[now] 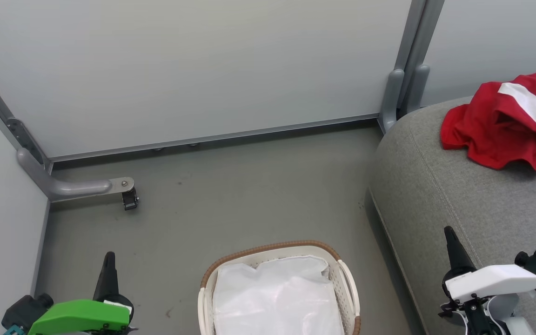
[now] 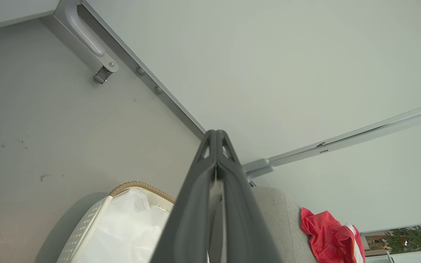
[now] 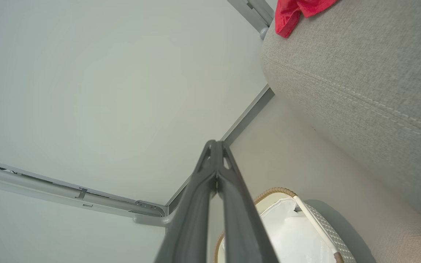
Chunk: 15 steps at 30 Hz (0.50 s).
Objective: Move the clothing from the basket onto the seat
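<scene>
Seemingly done: clothing on seat; basket holding liner alone; left gripper, right gripper fingers pressed together, empty; advisable: recheck liner folds

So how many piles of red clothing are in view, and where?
1. The clothing lies in one crumpled pile on the seat. The pile may hold more than one garment. The basket shows its white liner, no red.
</scene>
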Motion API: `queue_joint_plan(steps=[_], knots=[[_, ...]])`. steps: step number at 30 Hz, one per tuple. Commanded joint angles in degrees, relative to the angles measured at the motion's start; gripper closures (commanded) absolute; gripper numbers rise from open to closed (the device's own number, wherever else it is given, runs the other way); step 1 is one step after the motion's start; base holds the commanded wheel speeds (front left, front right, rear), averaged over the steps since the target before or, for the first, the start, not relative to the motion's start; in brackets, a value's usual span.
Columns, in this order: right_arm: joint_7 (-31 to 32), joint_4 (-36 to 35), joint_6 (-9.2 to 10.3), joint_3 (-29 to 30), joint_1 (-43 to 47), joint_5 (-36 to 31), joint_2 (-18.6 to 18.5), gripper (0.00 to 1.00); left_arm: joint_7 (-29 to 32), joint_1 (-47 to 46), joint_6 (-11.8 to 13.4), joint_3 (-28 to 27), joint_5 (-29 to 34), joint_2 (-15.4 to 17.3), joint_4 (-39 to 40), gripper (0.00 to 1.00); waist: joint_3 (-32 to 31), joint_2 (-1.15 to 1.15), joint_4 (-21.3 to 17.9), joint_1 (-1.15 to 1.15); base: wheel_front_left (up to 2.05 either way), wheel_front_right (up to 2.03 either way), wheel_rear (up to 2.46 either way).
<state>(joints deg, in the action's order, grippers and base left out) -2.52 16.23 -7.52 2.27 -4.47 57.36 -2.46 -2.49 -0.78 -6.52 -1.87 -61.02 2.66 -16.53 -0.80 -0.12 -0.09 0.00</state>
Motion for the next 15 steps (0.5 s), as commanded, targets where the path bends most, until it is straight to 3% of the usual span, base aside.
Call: queue_joint_plan(steps=[1, 15], knots=[[0.5, -0.8, 0.02, 0.4, -1.3, 1.7, -0.4, 1.0, 0.4, -1.9, -0.2, -0.4, -1.6, 0.2, 0.9, 1.0, 0.0, 0.05, 0.0, 0.0, 0.0, 0.0, 0.0], [2.7, -1.2, 0.03, 1.4, -1.6, 10.1, -0.4, 1.0, 2.6, -3.0, -0.5, -1.5, -9.1, 0.3, 1.3, 1.0, 0.2, 0.06, 0.0, 0.0, 0.0, 0.0, 0.0]])
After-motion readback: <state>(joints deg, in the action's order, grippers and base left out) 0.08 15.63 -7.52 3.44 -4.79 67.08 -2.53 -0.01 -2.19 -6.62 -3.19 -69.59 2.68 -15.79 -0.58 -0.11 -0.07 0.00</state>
